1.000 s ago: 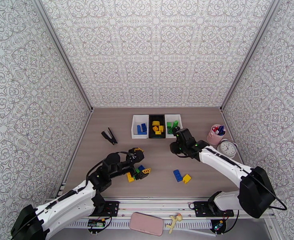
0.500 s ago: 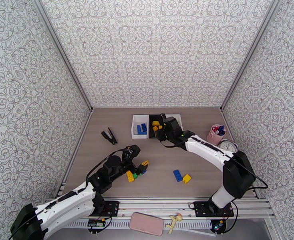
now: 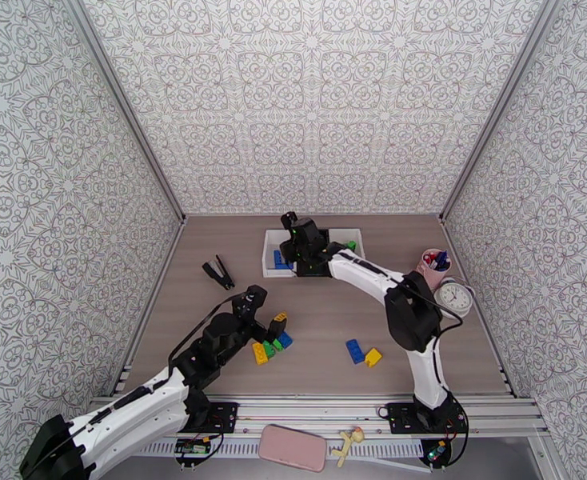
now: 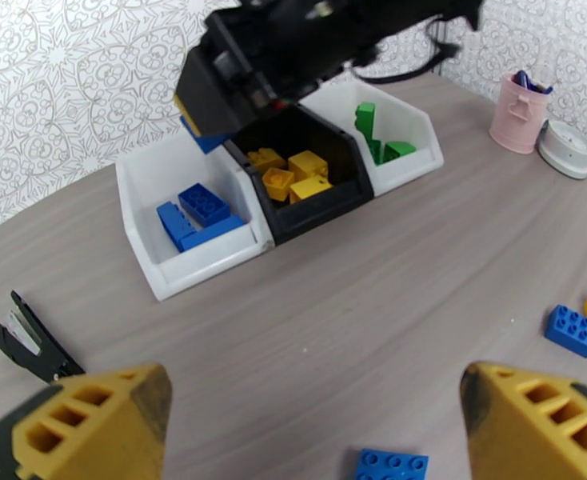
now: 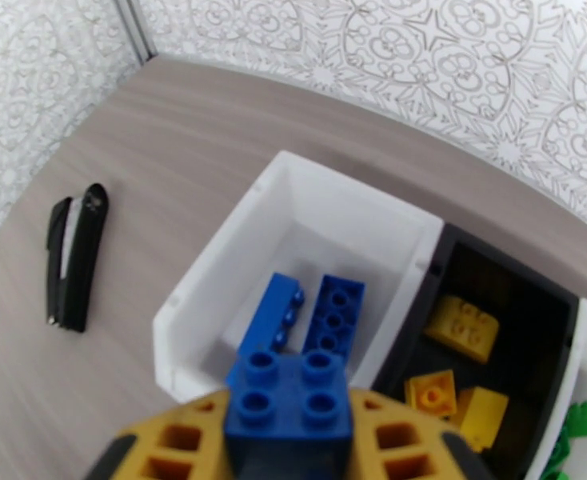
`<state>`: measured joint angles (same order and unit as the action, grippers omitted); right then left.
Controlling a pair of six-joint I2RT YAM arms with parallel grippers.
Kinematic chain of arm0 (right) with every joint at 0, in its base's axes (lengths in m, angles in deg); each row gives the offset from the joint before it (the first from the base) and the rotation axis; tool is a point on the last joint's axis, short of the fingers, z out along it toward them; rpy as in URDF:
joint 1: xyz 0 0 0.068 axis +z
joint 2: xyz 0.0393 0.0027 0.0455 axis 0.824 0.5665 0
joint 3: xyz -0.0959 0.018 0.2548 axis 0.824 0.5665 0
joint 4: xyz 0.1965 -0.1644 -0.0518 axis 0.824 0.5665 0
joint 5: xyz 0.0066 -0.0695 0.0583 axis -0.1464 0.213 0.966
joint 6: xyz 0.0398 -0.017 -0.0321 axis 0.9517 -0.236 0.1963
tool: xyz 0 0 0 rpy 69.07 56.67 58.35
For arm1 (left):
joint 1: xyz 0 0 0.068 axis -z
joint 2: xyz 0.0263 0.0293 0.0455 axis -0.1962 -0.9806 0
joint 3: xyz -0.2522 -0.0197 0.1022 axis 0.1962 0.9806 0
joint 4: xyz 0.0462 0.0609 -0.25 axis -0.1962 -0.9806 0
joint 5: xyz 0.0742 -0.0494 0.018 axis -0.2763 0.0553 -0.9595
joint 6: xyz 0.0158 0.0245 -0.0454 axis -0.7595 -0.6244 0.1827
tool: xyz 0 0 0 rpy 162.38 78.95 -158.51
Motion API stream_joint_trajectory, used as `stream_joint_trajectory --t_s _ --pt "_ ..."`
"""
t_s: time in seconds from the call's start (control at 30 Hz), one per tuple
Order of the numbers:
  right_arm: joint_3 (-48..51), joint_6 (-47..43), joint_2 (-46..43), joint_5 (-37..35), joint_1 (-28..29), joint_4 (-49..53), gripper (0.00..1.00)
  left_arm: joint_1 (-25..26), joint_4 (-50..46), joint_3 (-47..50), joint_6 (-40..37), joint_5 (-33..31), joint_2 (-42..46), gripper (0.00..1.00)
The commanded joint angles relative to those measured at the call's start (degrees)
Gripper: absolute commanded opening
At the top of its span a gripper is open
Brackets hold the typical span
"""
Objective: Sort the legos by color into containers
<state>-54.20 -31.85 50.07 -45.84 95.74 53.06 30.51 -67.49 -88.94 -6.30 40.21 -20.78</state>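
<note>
blue lego [image 5: 287, 394] in the right hand [image 5: 289, 446]

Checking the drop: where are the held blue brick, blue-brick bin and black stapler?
held blue brick [image 5: 287, 398], right wrist view, studded top.
blue-brick bin [image 5: 357, 211], right wrist view, back wall.
black stapler [image 5: 73, 266], right wrist view, mid body.

- Bright, even white light falls from overhead on the table [image 3: 325, 314]; I see no glare spots.
- Shadows are soft and faint, deepest inside the black bin [image 4: 317, 214].
- My wrist cameras bend the table's far edge into a curve.
- The fingers [image 4: 93, 426] of my left gripper [image 4: 313, 398] look slightly soft, close to the lens.
- The blue brick [image 5: 287, 402] in my right gripper [image 5: 287, 446] looms large, its studs crisp.
</note>
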Motion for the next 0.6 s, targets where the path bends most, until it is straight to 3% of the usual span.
stream_joint_trajectory --t_s 0.0,0.23,0.4,0.57 --pt "-6.44 -1.65 4.02 -3.33 -0.08 -0.52 0.23 -1.04 3.99 1.47 0.86 -2.06 1.27 1.00" --pt "-15.14 -2.02 12.01 -3.36 -0.89 0.51 0.28 -1.74 1.89 0.99 2.41 -3.57 1.54 1.00" --pt "-14.26 -2.68 9.42 -2.58 -0.96 0.14 0.51 -1.84 -5.39 -1.97 7.46 -6.97 1.38 1.00" --pt "-4.52 -4.30 1.15 -1.95 -1.03 -4.45 0.68 -0.78 -16.00 -6.44 17.57 -11.11 0.32 1.00"
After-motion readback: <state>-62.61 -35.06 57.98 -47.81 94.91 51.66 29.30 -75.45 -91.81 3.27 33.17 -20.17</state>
